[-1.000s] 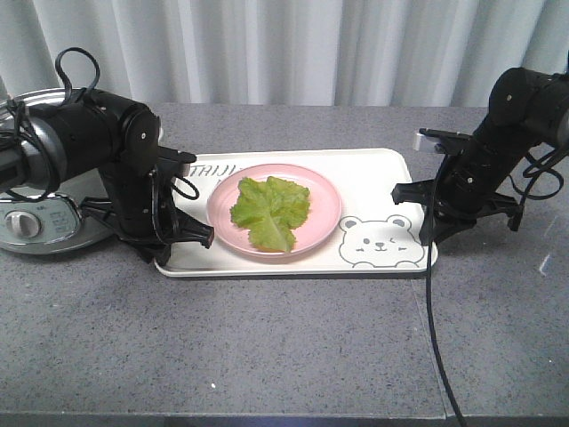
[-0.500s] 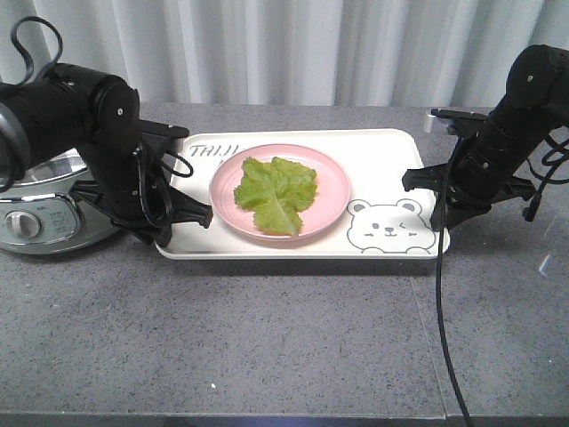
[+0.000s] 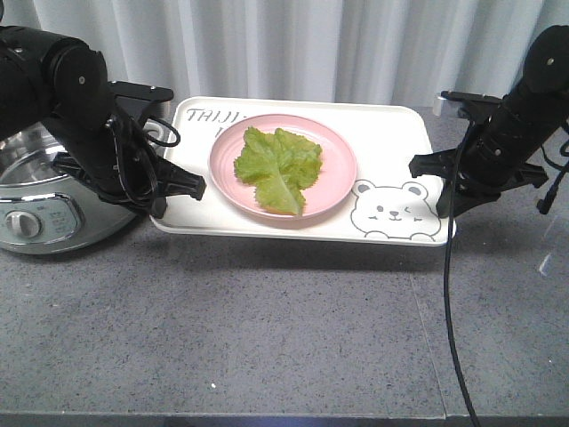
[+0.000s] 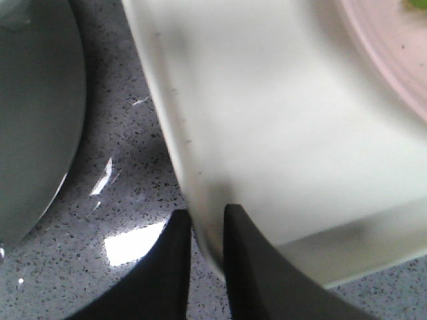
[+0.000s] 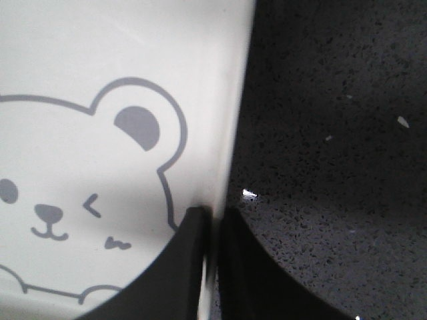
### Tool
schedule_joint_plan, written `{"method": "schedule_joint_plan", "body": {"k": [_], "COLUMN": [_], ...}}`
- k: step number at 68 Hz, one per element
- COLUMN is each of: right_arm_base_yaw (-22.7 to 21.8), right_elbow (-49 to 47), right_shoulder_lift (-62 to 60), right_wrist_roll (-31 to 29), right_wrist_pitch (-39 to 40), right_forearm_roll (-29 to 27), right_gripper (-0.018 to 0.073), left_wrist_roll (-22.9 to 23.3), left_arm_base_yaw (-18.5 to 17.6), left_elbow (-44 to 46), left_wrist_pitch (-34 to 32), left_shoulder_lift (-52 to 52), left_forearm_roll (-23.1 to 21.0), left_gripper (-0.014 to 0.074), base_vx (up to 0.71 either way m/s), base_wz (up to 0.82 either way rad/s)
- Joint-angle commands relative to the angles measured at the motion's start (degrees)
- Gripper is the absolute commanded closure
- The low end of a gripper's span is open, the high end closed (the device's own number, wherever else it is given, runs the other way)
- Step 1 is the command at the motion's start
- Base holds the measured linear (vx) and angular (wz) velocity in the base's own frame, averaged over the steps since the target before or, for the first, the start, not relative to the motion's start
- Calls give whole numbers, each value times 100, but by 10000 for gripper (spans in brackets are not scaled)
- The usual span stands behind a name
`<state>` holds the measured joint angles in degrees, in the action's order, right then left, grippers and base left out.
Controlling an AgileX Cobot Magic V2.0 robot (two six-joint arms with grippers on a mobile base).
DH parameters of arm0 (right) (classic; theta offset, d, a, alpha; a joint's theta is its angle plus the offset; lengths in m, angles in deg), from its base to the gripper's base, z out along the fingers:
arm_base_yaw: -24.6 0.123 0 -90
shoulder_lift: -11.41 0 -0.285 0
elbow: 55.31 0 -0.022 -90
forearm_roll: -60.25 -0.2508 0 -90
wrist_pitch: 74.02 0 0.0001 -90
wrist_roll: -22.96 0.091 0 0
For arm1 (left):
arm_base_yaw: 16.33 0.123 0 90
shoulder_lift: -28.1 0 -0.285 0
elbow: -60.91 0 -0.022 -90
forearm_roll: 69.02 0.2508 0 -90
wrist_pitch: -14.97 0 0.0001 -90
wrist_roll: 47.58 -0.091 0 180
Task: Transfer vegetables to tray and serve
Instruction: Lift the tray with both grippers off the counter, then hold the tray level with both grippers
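I count one tray (image 3: 391, 133), one round pink plate (image 3: 340, 158), one lettuce leaf (image 3: 277, 169), two black claws, and one silver cooker (image 3: 36, 213) on the grey table (image 3: 267, 338), with a pale curtain (image 3: 311, 44) behind. The left claw (image 3: 173, 197) is closed on the tray's rim at its 9 o'clock end. Its wrist camera shows the two dark fingers (image 4: 180, 253) pinching the cream edge (image 4: 267, 133) between them, with the cooker's grey wall off at 10 o'clock. The right claw (image 3: 436, 189) is clamped likewise on the rim at the tray's 3 o'clock end, and in its own view the rim (image 5: 230, 100) runs down between the fingertips (image 5: 227, 247), just beside the bear's ear. The tray seems held clear of the table, with a dark shadow lying under it. The leaf lies on the plate, and the plate sits on the tray a little toward the 9 o'clock side of centre. From the left claw the leaf is out at about 2 o'clock, near but apart. From the right claw it is at about 9 o'clock and farther off, with the bear drawing (image 3: 391, 209) between them. The leaf is bright green and ruffled at the edges, with a paler rib running toward its 6 o'clock tip. It is smaller than the plate and stays within the plate's rim. Grey lettering (image 3: 213, 116) shows at the tray's 11 o'clock corner, partly hidden by the plate.
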<state>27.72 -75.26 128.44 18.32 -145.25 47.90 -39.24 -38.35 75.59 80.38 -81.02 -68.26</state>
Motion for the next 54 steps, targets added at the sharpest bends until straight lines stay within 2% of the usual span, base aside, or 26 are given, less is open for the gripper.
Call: {"method": "schedule_joint_plan", "body": {"k": [1, 54], "right_arm_base_yaw": [83, 83], "right_elbow": [-139, -139], "right_shoulder_lift": [-403, -410], "right_wrist_roll": [-139, -139], "right_wrist_pitch": [-136, -261], "right_forearm_roll": [-580, -580], "right_gripper": [564, 564], "left_wrist_roll": [-149, -149], "left_arm_base_yaw": [-90, -90], "left_elbow": [196, 196], "left_wrist_pitch": [-586, -372], "left_shoulder_lift": [316, 316], "left_forearm_roll": [-550, -550], "left_gripper": [605, 604], "base_vx": [0, 0], "base_wz": [0, 0]}}
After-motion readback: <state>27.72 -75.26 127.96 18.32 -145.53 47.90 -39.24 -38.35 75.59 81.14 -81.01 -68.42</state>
